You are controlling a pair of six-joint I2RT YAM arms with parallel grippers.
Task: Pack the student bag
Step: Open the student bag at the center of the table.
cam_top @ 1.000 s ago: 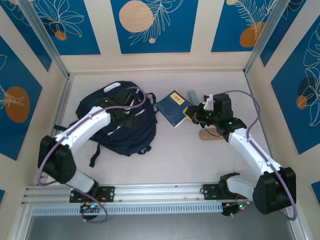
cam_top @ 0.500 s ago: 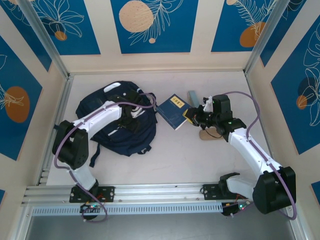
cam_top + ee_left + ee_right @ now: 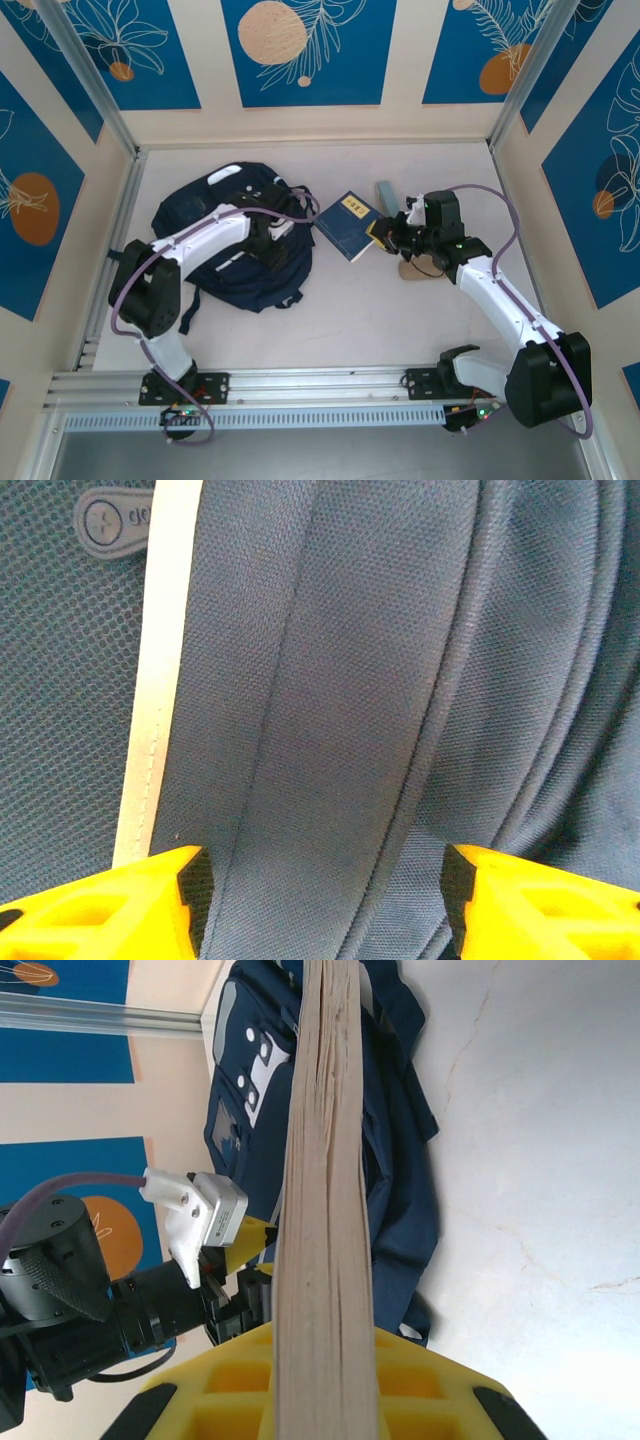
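Just beside student bag (image 3: 235, 255), navy book (image 3: 345, 224), tan object (image 3: 410, 272)

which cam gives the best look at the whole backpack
Top external: the whole navy backpack lies on the table, with its outline and straps clear. Left wrist gives a close patch of its fabric and a white stripe. Right wrist catches part of it behind the book, seen edge-on.

At ten o'clock, the white left arm (image 3: 200, 232) hides the middle of the large dark navy fabric backpack (image 3: 250, 285); the label on the small navy book (image 3: 343, 225) is too small to read.
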